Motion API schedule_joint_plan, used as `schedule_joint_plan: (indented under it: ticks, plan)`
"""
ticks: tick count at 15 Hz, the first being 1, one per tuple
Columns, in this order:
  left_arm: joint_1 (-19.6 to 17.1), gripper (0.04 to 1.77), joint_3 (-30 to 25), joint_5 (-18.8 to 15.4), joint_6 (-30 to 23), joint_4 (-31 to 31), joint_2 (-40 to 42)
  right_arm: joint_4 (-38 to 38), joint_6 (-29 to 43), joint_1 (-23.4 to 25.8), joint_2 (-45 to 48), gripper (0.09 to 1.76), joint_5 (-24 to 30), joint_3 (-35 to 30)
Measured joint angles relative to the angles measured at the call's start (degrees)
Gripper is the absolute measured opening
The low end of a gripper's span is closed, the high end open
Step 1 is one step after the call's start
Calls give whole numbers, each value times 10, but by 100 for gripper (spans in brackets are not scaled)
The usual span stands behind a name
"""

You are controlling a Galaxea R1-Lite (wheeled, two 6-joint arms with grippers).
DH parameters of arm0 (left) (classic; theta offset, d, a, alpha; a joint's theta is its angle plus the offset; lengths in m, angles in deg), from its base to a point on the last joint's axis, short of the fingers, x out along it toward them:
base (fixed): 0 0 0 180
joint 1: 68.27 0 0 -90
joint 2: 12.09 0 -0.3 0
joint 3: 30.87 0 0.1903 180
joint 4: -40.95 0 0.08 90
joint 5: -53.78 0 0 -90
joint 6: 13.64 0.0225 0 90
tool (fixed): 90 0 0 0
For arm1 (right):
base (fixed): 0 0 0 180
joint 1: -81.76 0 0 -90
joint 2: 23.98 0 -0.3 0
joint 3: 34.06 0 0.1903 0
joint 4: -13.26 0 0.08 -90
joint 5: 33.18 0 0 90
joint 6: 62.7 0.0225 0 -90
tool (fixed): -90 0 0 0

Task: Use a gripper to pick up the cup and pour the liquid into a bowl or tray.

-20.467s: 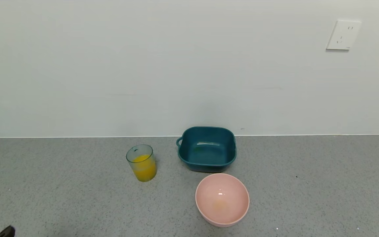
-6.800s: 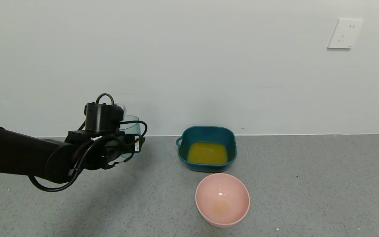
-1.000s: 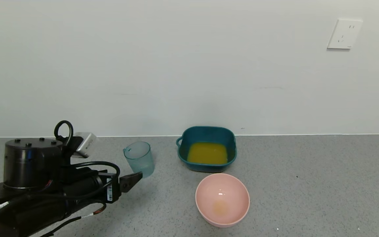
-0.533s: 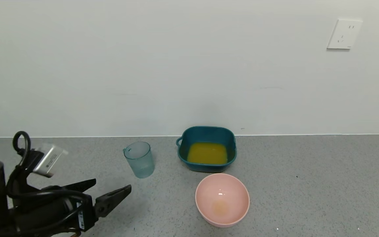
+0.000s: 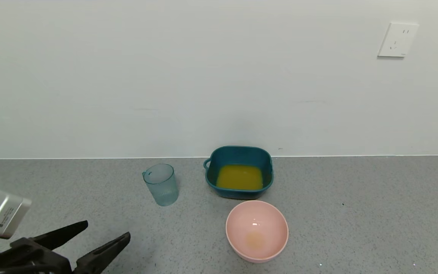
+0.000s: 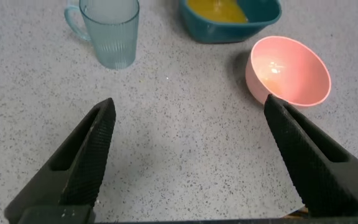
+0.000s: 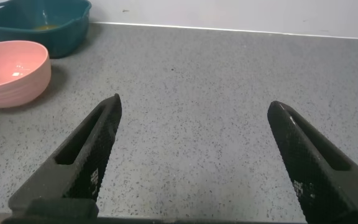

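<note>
The clear blue-grey cup [image 5: 161,184] stands upright and empty on the grey counter, left of the dark teal tub [image 5: 239,155]. It also shows in the left wrist view [image 6: 110,31]. The orange-yellow liquid [image 5: 240,177] lies in the tub [image 6: 263,18]. My left gripper [image 5: 107,230] is open and empty at the near left, well clear of the cup; in its wrist view [image 6: 188,109] the fingers stand wide apart over bare counter. My right gripper [image 7: 194,102] is open and empty over the counter, right of the vessels, and out of the head view.
A round pale pink bowl [image 5: 257,230] sits empty in front of the tub; it also shows in the left wrist view [image 6: 289,71] and the right wrist view [image 7: 11,71]. A white wall with a socket [image 5: 397,39] runs behind the counter.
My left gripper has drawn back from the cup toward the near left corner, open. The cup, earlier set down empty, stays upright. The tub holds the liquid.
</note>
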Motion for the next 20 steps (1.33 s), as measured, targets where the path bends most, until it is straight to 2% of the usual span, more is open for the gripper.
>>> schedule_joint_plan:
  ticks: [2,4,5,8,10,13,20]
  plan:
    - [-1,172,-8,-6,-1,3,28,0,0,0,0,171,0,0]
    - [-22,172,-17,-18,2,0,50,0,0,0,0,171,0,0]
    - [-43,172,-23,-35,7,0,57,0,0,0,0,171,0,0]
    - [-119,172,-47,-136,19,3,100,0,0,0,0,171,0,0]
    - [-151,172,-64,-168,22,8,141,0,0,0,0,171,0,0]
    - [-174,172,-89,-176,23,36,204,0,0,0,0,171,0,0]
    - [-209,172,-96,-194,28,195,415,0,0,0,0,171,0,0]
